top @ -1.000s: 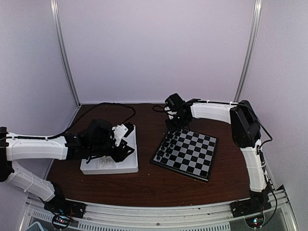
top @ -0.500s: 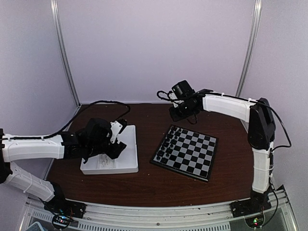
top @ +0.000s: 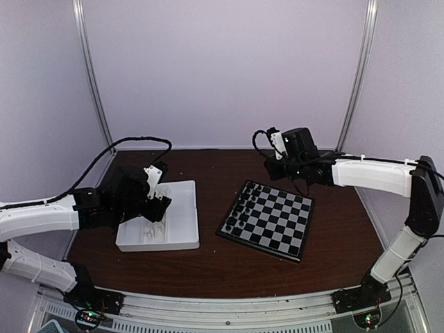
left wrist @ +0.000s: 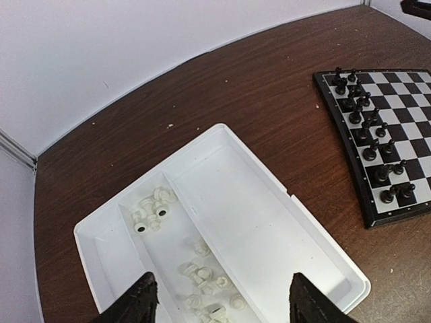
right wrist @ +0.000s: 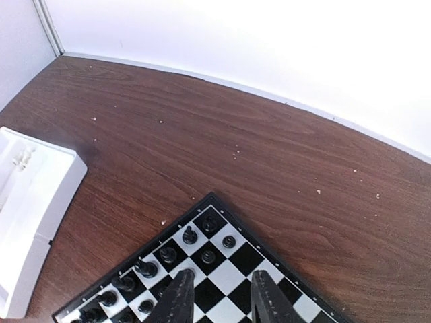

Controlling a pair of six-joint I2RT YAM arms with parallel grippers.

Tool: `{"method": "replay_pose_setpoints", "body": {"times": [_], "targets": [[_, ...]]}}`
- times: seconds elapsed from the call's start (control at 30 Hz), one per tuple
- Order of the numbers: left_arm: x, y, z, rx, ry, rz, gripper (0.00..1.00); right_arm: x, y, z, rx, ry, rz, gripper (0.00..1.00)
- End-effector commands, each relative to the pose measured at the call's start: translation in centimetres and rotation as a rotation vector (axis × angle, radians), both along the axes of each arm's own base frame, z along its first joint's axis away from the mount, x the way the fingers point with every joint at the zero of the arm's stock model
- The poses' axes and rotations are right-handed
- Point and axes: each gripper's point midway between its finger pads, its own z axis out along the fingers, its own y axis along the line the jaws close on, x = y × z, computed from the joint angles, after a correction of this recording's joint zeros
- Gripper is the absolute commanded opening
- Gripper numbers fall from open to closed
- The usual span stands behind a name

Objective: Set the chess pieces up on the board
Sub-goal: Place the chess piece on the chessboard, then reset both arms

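We see a dark brown wood table point(top: 208, 267), speckled with pale crumbs, boxed by lilac-white walls point(top: 222, 69) and metal corner posts point(top: 94, 83). The board point(top: 277, 225) lies right of centre, with black chess pieces point(top: 238, 208) along its left edge. White chess pieces point(left wrist: 195, 272) sit in the white tray point(top: 184, 211). The left gripper point(left wrist: 221, 301) is spread wide over the tray, empty. The right gripper point(right wrist: 219, 296) is narrowly parted over the board's corner, empty.

black-and-grey chequered board point(top: 269, 220), white tray point(top: 183, 216)

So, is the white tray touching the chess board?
Apart. The left wrist view shows a strip of bare brown table between the white tray and the black rim of the board; the top external view shows the same gap.
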Motion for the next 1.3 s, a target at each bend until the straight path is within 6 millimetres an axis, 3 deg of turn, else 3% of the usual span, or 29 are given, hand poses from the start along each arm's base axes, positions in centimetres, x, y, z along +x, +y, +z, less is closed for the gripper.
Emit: {"method": "replay_pose_setpoints", "body": {"times": [0.0,0.07,0.2,0.27,0.37,0.53,0.67,0.8,0.9,0.97,1.13,1.27], "targets": [[0.7,1.7,0.7,0.035,-0.031,0.064,0.68,-1.0,-2.8,4.4,0.110,-0.216,-0.094,0.37],[1.0,2.6,0.8,0.055,-0.030,0.088,0.69,-1.4,-4.0,4.2,0.096,-0.240,-0.125,0.52],[1.9,4.7,1.2,0.037,-0.030,0.147,0.76,-0.8,-7.2,2.9,-0.050,-0.269,-0.275,0.57],[2.6,6.1,1.4,0.003,-0.025,0.189,0.82,-0.5,-8.9,2.4,-0.156,-0.270,-0.341,0.62],[3.9,8.9,1.7,-0.039,-0.013,0.301,0.97,-0.3,-11.5,2.2,-0.248,-0.264,-0.431,0.77],[5.7,14.5,1.4,-0.027,0.001,0.527,0.98,-0.2,-17.0,2.9,-0.133,-0.210,-0.516,0.80],[7.2,18.4,0.7,-0.064,-0.006,0.630,0.98,-1.2,-21.5,4.6,-0.061,-0.315,-0.582,0.78],[7.7,21.0,-0.2,0.054,-0.139,0.689,0.98,-3.2,-22.4,5.3,-0.183,-0.493,-0.513,0.76],[8.1,20.6,-0.9,0.109,-0.237,0.603,0.98,-4.1,-22.1,4.8,-0.161,-0.586,-0.448,0.75],[8.3,20.5,-1.2,0.090,-0.274,0.558,0.98,-4.3,-23.0,4.1,-0.145,-0.559,-0.458,0.74],[8.8,22.5,-3.9,-0.009,-0.261,0.609,0.98,-4.1,-25.3,1.6,-0.076,-0.470,-0.469,0.74],[9.4,23.3,-5.7,0.022,-0.263,0.646,0.97,-2.2,-25.0,-1.2,-0.094,-0.427,-0.460,0.75]]}}
